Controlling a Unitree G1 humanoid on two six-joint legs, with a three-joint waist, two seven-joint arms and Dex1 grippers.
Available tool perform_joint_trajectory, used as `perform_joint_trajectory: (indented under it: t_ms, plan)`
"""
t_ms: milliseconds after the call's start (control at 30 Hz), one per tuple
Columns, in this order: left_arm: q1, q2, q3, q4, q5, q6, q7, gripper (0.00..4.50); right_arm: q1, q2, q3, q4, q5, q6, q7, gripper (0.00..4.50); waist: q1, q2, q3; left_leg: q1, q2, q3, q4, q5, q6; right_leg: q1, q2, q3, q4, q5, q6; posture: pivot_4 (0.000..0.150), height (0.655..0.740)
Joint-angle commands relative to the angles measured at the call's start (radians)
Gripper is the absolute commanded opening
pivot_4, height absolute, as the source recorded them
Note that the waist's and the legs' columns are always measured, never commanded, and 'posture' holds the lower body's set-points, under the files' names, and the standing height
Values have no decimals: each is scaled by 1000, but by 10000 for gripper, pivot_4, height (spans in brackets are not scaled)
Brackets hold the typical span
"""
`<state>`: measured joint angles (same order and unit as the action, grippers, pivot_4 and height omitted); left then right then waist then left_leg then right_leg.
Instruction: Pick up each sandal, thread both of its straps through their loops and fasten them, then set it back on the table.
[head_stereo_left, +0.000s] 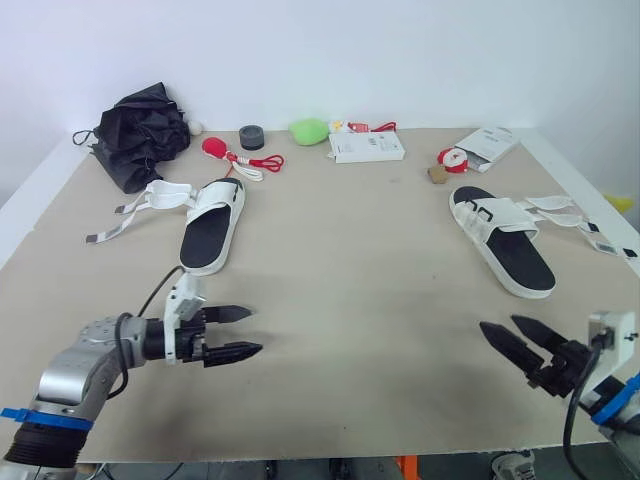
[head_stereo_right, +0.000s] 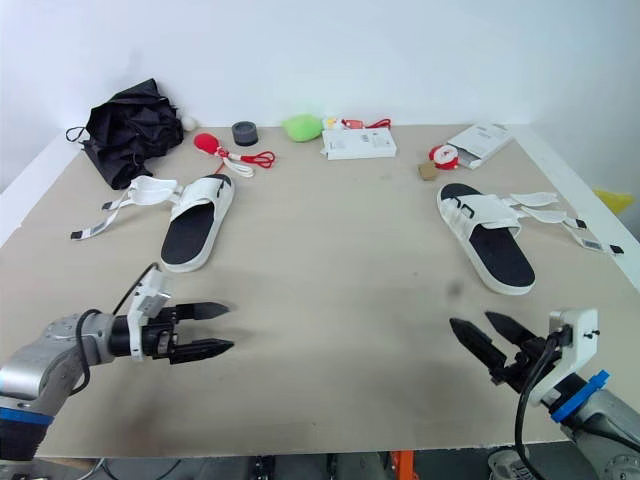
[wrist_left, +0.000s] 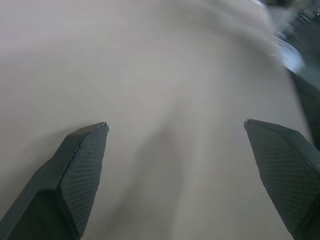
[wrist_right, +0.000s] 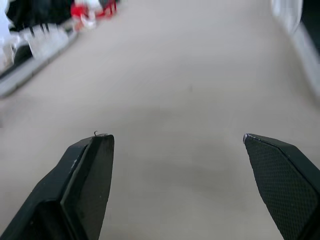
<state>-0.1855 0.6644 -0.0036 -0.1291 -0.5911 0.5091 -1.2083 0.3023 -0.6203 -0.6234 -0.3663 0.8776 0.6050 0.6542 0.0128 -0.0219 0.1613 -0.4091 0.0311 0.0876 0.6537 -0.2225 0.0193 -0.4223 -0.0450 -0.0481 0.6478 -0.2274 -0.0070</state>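
Note:
Two white sandals with black footbeds lie on the beige table (head_stereo_left: 350, 290). The left sandal (head_stereo_left: 212, 226) lies at the left with its unfastened straps (head_stereo_left: 150, 203) spread toward the table's left edge. The right sandal (head_stereo_left: 503, 240) lies at the right, and its loose straps (head_stereo_left: 572, 216) trail toward the right edge. My left gripper (head_stereo_left: 245, 332) hovers open near the front left, below the left sandal, with nothing between its fingers. My right gripper (head_stereo_left: 497, 333) is open near the front right, in front of the right sandal, also empty.
Along the back edge lie a folded black umbrella (head_stereo_left: 140, 132), a red ball with cord (head_stereo_left: 238, 155), a dark tape roll (head_stereo_left: 252, 137), a green object (head_stereo_left: 309, 130), a white box (head_stereo_left: 366, 146) and a white packet (head_stereo_left: 486, 146). A small brown block (head_stereo_left: 437, 173) sits near the right sandal.

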Motion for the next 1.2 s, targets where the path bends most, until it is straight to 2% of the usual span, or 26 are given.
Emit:
perform_joint_trajectory:
  t_ms: [33,100,200,433,600,967,1200]
  plan:
    - [-128,-63,13,-44,-65,13,25,45000,-126,-26,3,19,-52,-2,-125,44367,0,0,0,0,0,0,1,0,1,0,0,0,0,1,1,1500,7400]
    - [-180,-108,12,-23,-78,17,37,45000,-207,-36,39,62,-95,9,-173,44367,-1,0,0,-1,0,1,2,2,2,0,1,2,0,3,4,1500,7400]
    - [-250,-202,-19,44,-32,-62,57,45000,-372,-57,115,202,-206,7,-257,44367,-6,-1,0,1,-1,3,2,2,2,1,3,6,0,4,6,1500,7400]
    - [-346,-341,-73,133,53,-185,97,45000,-613,-72,184,495,-336,-47,-266,44367,-5,-1,0,-2,-4,4,1,0,6,-2,5,8,0,6,8,1500,7400]
    - [-437,-444,-111,252,162,-281,196,45000,-798,-71,242,774,-427,-121,-237,44367,-5,-1,0,-3,-5,6,2,-1,7,-1,4,10,-1,8,11,1500,7400]
    - [-503,-521,-107,369,241,-307,319,45000,-1043,-51,308,1096,-528,-273,-164,44367,-8,-1,0,-3,-4,7,2,-1,8,-2,5,11,-1,8,11,1500,7400]
    - [-496,-513,-129,360,261,-248,343,45000,-1214,-5,294,1403,-595,-413,-291,44367,-12,-1,0,-1,-4,10,2,-1,8,-2,5,14,-1,9,12,1500,7400]
